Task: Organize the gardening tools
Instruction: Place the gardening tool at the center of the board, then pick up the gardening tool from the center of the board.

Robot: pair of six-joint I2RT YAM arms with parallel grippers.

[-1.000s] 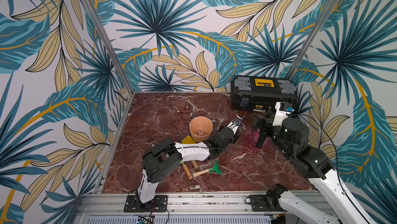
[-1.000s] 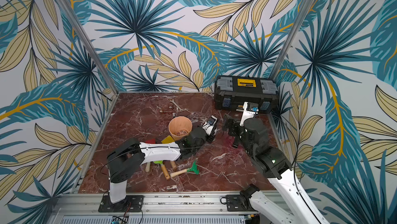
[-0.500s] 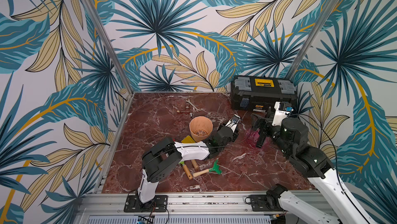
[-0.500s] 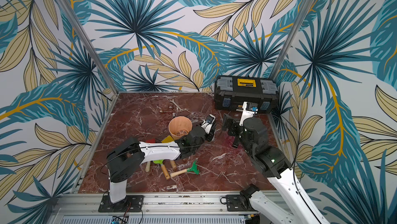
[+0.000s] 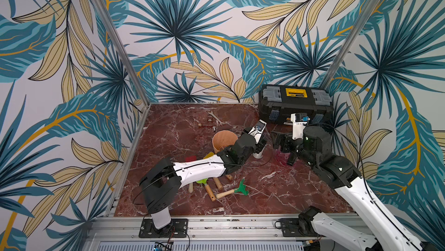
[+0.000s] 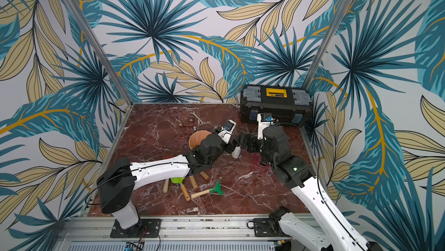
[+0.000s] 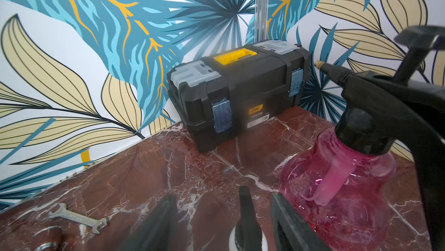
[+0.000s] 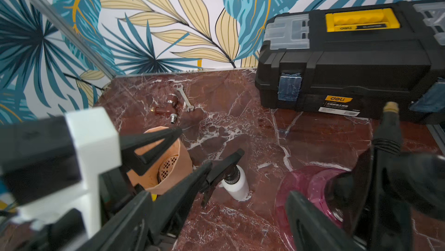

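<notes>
Left fingers (image 7: 163,218): spread apart, holding nothing; gap showing on each side of the black trigger head (image 7: 244,204).
Right fingers (image 8: 310,225): spread wide; nothing seen clamped between them.
White spray bottle (image 8: 237,187): upright on the desk (image 5: 277,196), between the left fingers, touching neither.
Pink sprayer (image 7: 337,189): upright, just outside the left fingers, close ahead of the right fingers; contact not discernible.
Step, judged: bottle parked beside the sprayer as a pair; left fingers to clear off it.
Technique: back out straight along the finger axis, no sideways swing; jutting trigger head snags easily.
Risk: tall, narrow bottle, likely light, tipped by a small nudge; right fingers near, so one arm at a time.
Remaining: green rake (image 5: 240,187) and spades (image 5: 209,193) loose on the desk, well behind the left fingers; next in line, probably.
</notes>
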